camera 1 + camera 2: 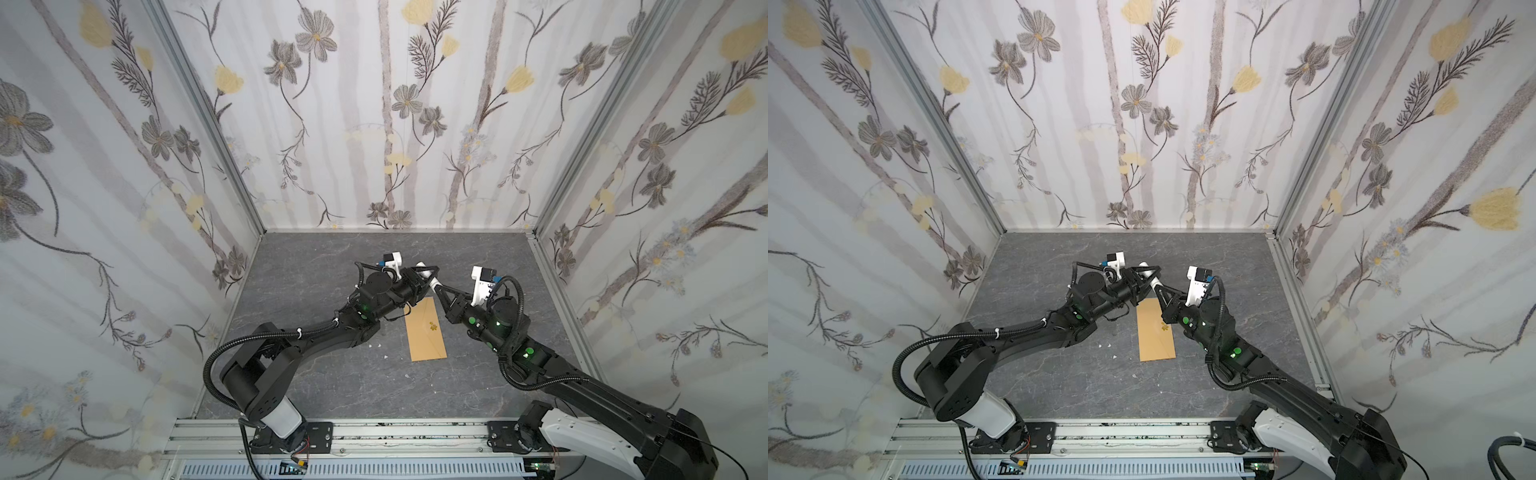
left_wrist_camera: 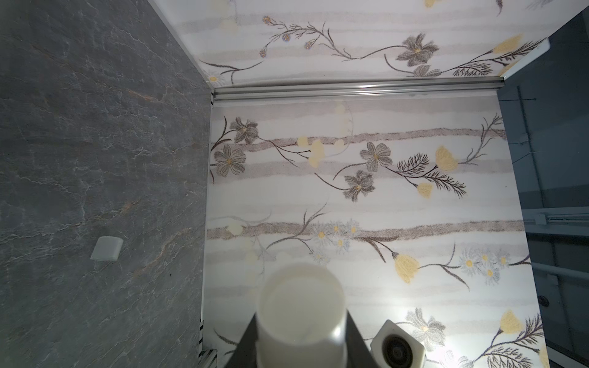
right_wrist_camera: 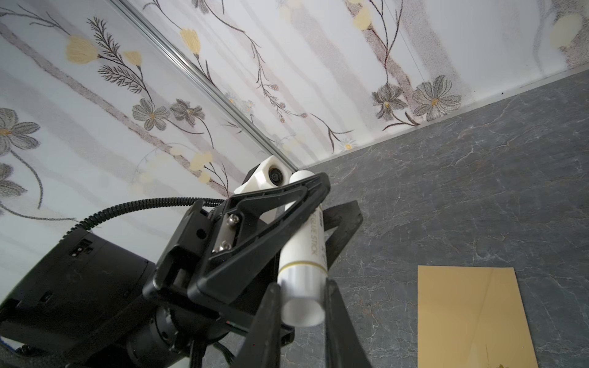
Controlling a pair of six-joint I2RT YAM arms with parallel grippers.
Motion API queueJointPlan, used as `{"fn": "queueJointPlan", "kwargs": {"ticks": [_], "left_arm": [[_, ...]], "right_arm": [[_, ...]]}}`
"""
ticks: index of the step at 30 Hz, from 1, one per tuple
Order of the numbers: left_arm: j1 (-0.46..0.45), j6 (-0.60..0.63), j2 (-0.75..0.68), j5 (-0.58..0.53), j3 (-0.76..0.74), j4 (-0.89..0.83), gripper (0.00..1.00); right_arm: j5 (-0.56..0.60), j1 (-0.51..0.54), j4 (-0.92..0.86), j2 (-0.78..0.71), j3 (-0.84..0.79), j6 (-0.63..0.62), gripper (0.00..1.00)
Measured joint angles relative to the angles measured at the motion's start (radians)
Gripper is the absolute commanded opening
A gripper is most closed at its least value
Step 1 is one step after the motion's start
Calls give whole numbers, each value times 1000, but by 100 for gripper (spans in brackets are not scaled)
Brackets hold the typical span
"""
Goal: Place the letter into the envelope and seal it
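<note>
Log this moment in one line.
left hand: shut on glue stick | right hand: shut on glue stick | envelope: flat on table

A lab-style robot test booth; floral-papered panels point(image 1: 374, 124) in aluminium framing point(image 1: 211, 124); slate-grey tabletop point(image 1: 332, 386); slotted mounting rail point(image 1: 415, 436).

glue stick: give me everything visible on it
The glue stick is a white, plastic-looking cylinder with "GLUE STICK" printed along it and a thin yellow band near one end. It is tilted and held off the table, just beyond the far end of the envelope. The right gripper clamps the banded end and the left gripper is closed around the other end. Nothing else touches it. Whether it is capped is unclear.
</note>
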Motion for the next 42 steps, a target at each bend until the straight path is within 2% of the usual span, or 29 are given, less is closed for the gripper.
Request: {"fn": "queueJointPlan", "kwargs": {"ticks": [7, 23, 24, 26, 27, 30, 31, 36, 42], "left_arm": [[0, -5, 5, 0, 2, 0, 24], [0, -7, 10, -4, 6, 0, 26], [0, -7, 11, -4, 6, 0, 23], [0, -7, 13, -3, 7, 0, 10], [0, -7, 14, -3, 7, 0, 0], [2, -6, 17, 3, 7, 1, 0], [3, -5, 18, 10, 5, 3, 0], [23, 43, 43, 80, -15, 7, 0], [42, 127, 124, 286, -55, -4, 0]], "right_arm": [[1, 2, -1, 4, 1, 0, 5], [6, 3, 0, 11, 5, -4, 5], [7, 3, 0, 11, 5, -4, 5], [7, 3, -2, 12, 5, -4, 7], [8, 3, -2, 13, 5, -4, 14], [8, 3, -8, 10, 5, -4, 29], [7, 3, -16, 4, 5, -4, 32], [6, -22, -58, -84, 0, -8, 34], [-12, -128, -182, -205, 3, -30, 34]]}}
